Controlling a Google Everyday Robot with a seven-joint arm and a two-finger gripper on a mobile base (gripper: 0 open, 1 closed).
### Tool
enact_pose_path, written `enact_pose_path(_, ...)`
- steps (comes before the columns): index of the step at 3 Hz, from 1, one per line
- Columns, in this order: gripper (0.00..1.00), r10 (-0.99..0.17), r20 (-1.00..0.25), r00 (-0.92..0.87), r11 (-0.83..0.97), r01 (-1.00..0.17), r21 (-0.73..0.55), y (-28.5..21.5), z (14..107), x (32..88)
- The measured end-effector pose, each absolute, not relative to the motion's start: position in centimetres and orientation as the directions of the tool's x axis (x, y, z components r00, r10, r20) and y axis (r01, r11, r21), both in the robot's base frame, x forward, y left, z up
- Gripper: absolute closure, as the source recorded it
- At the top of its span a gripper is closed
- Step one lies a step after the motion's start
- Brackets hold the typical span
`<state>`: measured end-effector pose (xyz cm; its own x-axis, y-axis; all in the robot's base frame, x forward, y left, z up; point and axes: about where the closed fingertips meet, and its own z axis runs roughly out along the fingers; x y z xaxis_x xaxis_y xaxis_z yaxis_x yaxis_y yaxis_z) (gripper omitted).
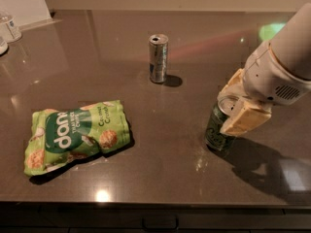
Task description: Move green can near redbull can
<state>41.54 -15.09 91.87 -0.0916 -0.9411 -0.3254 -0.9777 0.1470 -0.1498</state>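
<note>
Camera view: end effector (225, 110) pinching green can (216, 132) near its top; grasping step, likely; next, carry it toward redbull can (158, 58), well beyond green can's left

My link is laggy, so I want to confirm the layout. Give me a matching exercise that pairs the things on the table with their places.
1. green can
2. redbull can
3. snack bag
4. gripper

A. lying flat, left side
B. upright, back middle
C. cream-coloured, at the green can's top
D. upright, right side, dark green

Pairs: 1-D, 2-B, 3-A, 4-C
</note>
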Motion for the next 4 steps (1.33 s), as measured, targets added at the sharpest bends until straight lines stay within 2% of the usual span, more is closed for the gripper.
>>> enact_pose_path(1,0.88,-0.941,-0.322,-0.106,0.174,-0.966,-0.192,-14.6,94.0,43.0)
enact_pose_path(2,1.0,-0.933,-0.319,-0.166,0.241,-0.947,-0.213,-14.5,96.4,46.3)
enact_pose_path(4,1.0,-0.889,-0.361,-0.281,0.378,-0.896,-0.232,-14.2,99.6,55.0)
